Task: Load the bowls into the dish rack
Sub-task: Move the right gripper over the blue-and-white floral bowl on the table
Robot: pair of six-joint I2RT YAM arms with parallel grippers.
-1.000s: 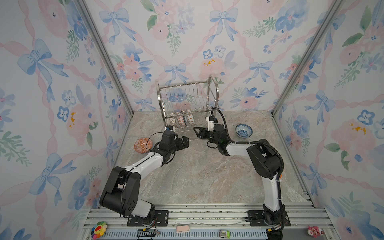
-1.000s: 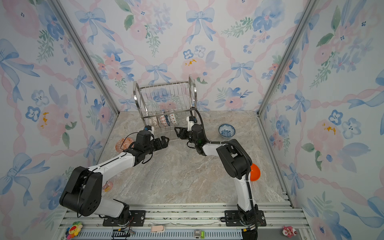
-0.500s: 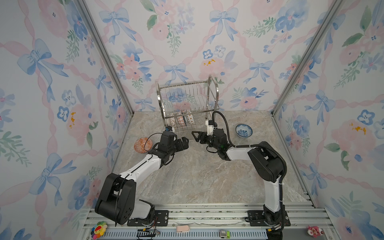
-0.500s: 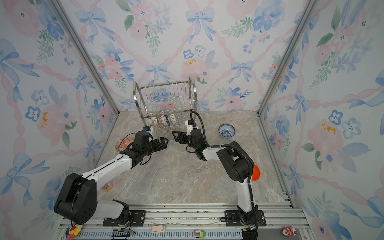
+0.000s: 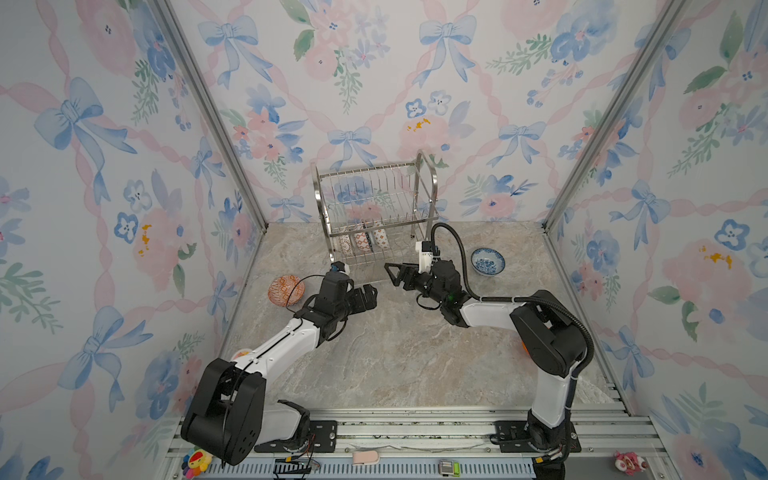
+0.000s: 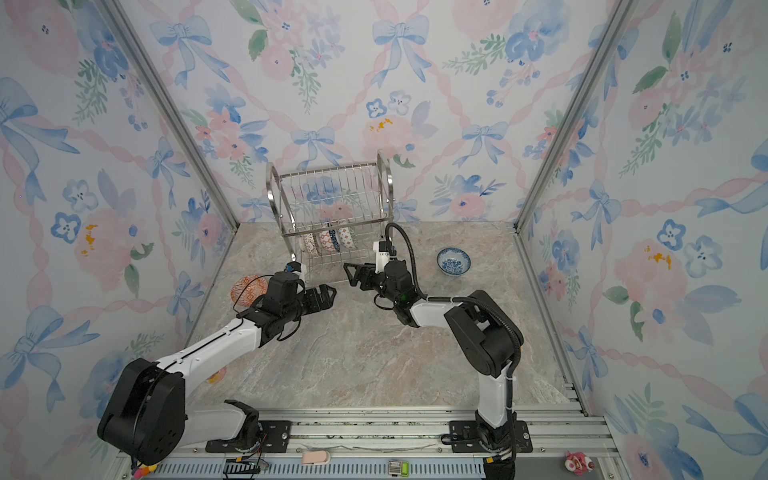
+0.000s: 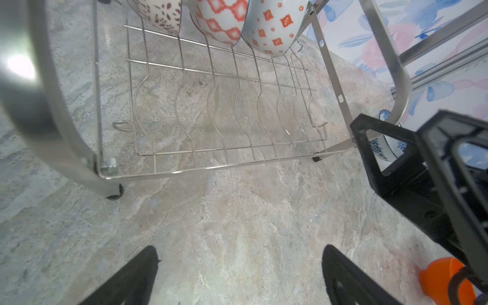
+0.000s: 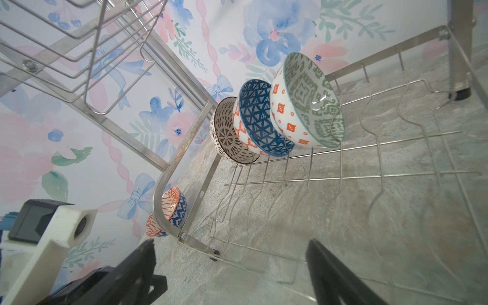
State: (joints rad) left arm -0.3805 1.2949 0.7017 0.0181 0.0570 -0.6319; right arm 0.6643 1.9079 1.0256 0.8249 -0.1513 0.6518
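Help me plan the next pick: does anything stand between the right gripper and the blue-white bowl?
Nothing loose on the table does. The right gripper faces the dish rack, away from the blue-white bowl, so only its own wrist lies between.

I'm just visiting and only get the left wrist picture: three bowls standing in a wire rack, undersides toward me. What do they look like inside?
Observer: In the right wrist view, the bowl with orange diamonds outside has a grey-green pattern inside.
Operator: Are any bowls outside the rack that I can't see?
Observer: Yes, in both top views an orange-red patterned bowl sits to the left of the dish rack.
Operator: Is the rack just that one shelf?
Observer: No, both top views show a second wire tier above the one with the bowls.
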